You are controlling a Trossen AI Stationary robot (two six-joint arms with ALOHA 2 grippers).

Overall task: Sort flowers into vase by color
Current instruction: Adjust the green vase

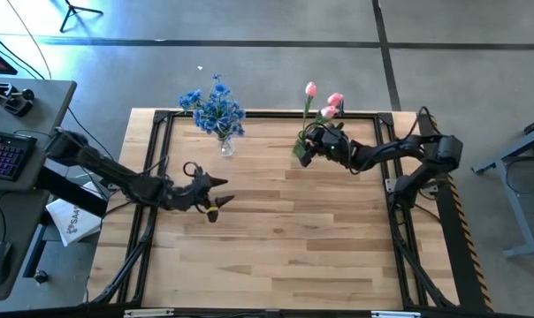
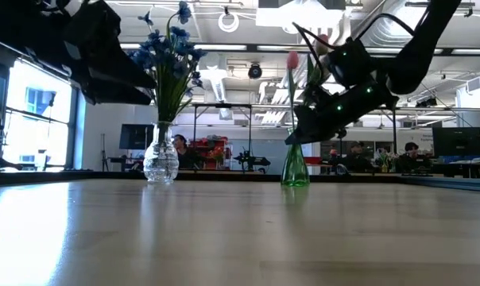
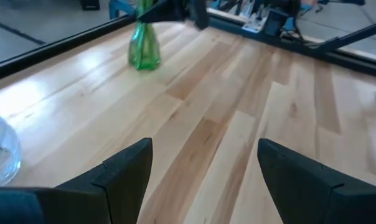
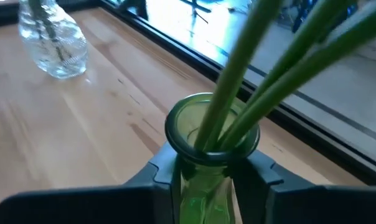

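- Desk [image 1: 276,230]: wooden, dark frame along its edges; both my arms over it.
- Right end effector [image 1: 304,152] sits at the green vase [image 2: 295,168], near the desk's far edge. In the right wrist view my two fingers [image 4: 152,180] stand apart, one on each side of the vase neck [image 4: 203,186]. Touching the glass or just beside it: cannot tell.
- Pink flowers [image 1: 327,102] are in the green vase; three green stems [image 4: 250,81] pass through its mouth and lean toward the far edge. Three pink heads count in the high view.
- Blue flowers [image 1: 214,110] stand in the clear vase [image 1: 225,146], also near the far edge, well apart from the green vase and to its left in the high view. Stems show through the glass in the right wrist view [image 4: 51,37].
- Left end effector [image 1: 216,201] hangs over bare desk on the left side, nearer than the clear vase. Fingers [image 3: 122,171] apart, nothing between them.
- Room beyond the desk in the low view: people seated at workstations [image 2: 407,155].
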